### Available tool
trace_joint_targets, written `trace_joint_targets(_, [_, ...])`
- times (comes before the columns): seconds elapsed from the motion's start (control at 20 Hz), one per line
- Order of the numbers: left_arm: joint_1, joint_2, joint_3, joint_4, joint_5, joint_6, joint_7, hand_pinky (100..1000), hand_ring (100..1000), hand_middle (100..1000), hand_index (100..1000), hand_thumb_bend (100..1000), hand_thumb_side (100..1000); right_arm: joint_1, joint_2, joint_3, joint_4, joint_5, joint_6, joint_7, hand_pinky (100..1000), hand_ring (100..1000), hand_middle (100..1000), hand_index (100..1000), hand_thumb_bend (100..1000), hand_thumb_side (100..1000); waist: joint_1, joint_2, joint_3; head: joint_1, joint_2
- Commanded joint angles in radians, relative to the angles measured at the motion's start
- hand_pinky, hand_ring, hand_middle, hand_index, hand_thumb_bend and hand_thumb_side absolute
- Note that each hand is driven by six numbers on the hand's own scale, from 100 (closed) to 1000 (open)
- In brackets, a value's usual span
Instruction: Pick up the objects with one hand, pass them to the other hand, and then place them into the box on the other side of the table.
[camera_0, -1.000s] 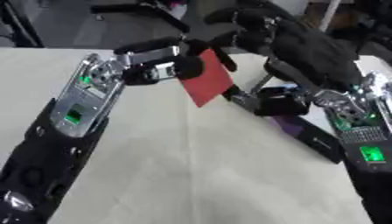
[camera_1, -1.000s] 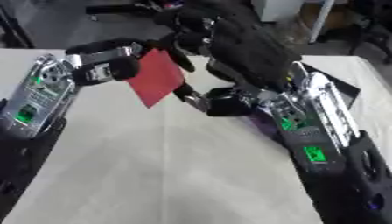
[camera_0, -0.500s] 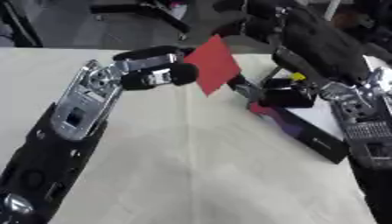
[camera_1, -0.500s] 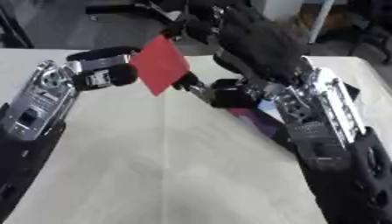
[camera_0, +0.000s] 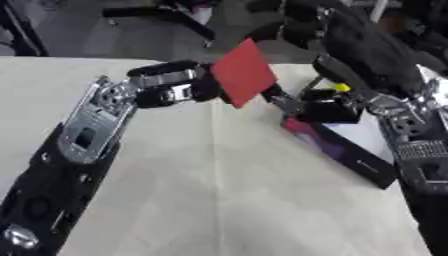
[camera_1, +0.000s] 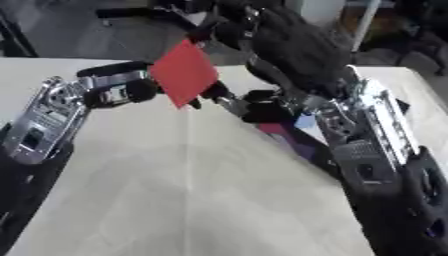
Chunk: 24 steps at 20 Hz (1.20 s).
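Red card (camera_0: 243, 72): flat red square, held in the air above the table, tilted on one corner, near the box's left edge.
Left hand (camera_0: 175, 89): its fingers have let go of the card and are behind its left edge; it reaches in from the card's left.
Right hand (camera_1: 229, 102): just right of the card, by its lower corner; I cannot tell whether the fingers have closed.
Box (camera_0: 346, 150): dark, open, on the table right of and below the card.
Step, my judgement: handover. I would draw the free left hand away, provided the right hand holds the card.
Table (camera_0: 219, 200): pale cloth.
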Motion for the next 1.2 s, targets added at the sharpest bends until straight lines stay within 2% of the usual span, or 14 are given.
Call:
trace_joint_targets(0.05, [-0.015,0.001,0.013,-0.002,-0.005,0.003,-0.002,847,753,791,855,694,1000,-0.015,-0.018,-0.017,-0.009,0.003,0.005,-0.008,997,897,873,388,110,100,0.002,-0.02,-0.003,-0.002,-0.007])
trace_joint_targets(0.4, [-0.007,0.006,0.018,0.014,-0.023,0.001,0.001,846,753,791,854,692,1000,-0.008,-0.028,-0.047,-0.009,0.022,0.03,-0.03,996,895,872,388,110,100,0.003,-0.021,-0.007,-0.002,-0.007])
trace_joint_targets(0.7, [0.019,0.026,0.026,0.021,-0.036,0.003,0.008,845,751,789,853,687,1000,0.008,-0.065,-0.101,-0.009,0.059,0.078,-0.066,996,895,872,388,117,100,0.004,-0.02,-0.006,-0.001,-0.007])
trace_joint_targets(0.9, [0.042,0.048,0.038,0.014,-0.04,0.006,0.018,844,750,787,852,679,1000,0.037,-0.108,-0.159,-0.009,0.097,0.139,-0.093,993,893,869,385,116,100,0.004,-0.018,-0.004,0.003,-0.009])
trace_joint_targets(1.2, [0.098,0.087,0.067,-0.028,-0.031,0.012,0.043,842,747,782,845,668,995,0.091,-0.171,-0.257,0.027,0.149,0.266,-0.114,979,878,858,366,100,100,0.008,-0.014,0.001,0.005,-0.012])
